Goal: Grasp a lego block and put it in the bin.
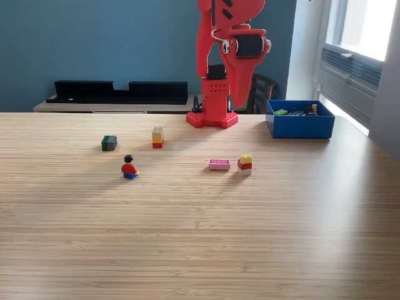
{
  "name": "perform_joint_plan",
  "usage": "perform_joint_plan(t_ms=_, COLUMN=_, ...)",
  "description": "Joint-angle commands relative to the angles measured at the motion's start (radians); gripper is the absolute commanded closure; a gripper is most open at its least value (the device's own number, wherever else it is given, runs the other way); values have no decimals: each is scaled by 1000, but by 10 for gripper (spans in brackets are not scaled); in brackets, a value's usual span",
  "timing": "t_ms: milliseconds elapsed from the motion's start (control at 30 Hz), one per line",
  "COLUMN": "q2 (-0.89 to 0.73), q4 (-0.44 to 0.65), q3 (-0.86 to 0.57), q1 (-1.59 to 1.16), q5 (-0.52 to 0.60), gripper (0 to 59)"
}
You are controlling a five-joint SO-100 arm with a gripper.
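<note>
Gripper (230,100) folded near bin (300,127), state unclear, probably empty; long reach to pink block (219,164) risks a miss.

Red arm (228,44) folded upright, gripper state unclear.

Light wooden worktop (200,250); long black tray-like shelf (122,91) against teal wall (94,37); bright window (365,25) at exterior view's right.

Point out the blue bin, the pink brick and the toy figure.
blue bin (299,127): exterior view, its front wall.
pink brick (219,164): exterior view, its front face.
toy figure (129,168): exterior view, its red torso.
</note>
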Motion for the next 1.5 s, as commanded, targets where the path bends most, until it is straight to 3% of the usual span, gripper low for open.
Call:
perform_joint_plan(t_ms=33, q2=38, q4=6, q3=-44, q1=15, q5=3, gripper=585)
perform_joint_plan(t_ms=767, q2=38, q4=-20, q3=-25, q1=18, q5=31, gripper=585)
perform_joint_plan(t_ms=1067, q2=29, q4=-91, q3=114, q1=-72, q5=-3, gripper=583)
perform_joint_plan(t_ms=1167, q2=21, q4=-115, q3=133, q1=-89, q5=-38, gripper=509)
perform_joint_plan(t_ms=1233, q2=20, q4=-143, q3=149, q1=-92, q5=-64, gripper=412)
perform_joint_plan(t_ms=1300, q2=20, q4=-164, q3=155, q1=-91, q5=-87, gripper=353)
perform_joint_plan(t_ms=1500, q2=18, q4=-270, q3=250, q1=-63, q5=-164, gripper=300)
